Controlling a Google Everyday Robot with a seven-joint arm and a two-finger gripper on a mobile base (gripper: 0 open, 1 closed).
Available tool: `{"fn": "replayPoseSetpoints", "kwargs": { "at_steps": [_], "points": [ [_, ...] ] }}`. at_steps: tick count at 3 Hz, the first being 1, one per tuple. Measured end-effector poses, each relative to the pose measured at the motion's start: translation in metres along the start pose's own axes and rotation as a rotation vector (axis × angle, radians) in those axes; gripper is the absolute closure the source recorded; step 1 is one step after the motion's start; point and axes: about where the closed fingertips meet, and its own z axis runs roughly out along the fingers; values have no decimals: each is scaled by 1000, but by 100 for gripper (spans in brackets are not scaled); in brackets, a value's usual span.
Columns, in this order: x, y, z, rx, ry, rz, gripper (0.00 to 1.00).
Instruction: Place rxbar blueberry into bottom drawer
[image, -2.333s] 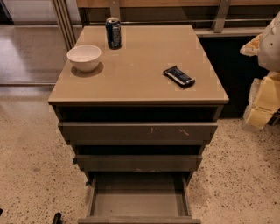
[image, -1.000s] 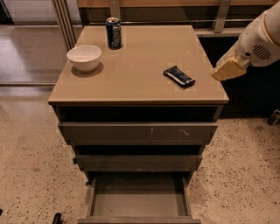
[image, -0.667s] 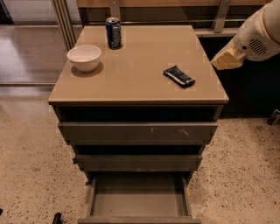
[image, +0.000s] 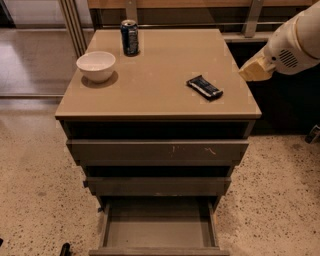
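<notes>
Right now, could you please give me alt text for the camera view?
A dark rxbar blueberry lies on the cabinet top near its right edge, with the robot's hand hovering just past that edge; the bottom drawer stands open. A white bowl and blue can sit at back left.

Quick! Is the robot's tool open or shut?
Tool: shut; it hangs beside the edge of the tan cabinet top, apart from the dark-wrapped snack bar.

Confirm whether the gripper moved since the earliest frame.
Yes. The gripper has come down a little and shifted left; it now hangs at the cabinet top's right edge, apart from the rxbar blueberry.
</notes>
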Motion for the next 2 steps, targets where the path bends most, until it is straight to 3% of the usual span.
{"fn": "replayPoseSetpoints", "kwargs": {
  "at_steps": [2],
  "points": [
    [-27, -20, 67, 78, -158, 126, 100]
  ]
}}
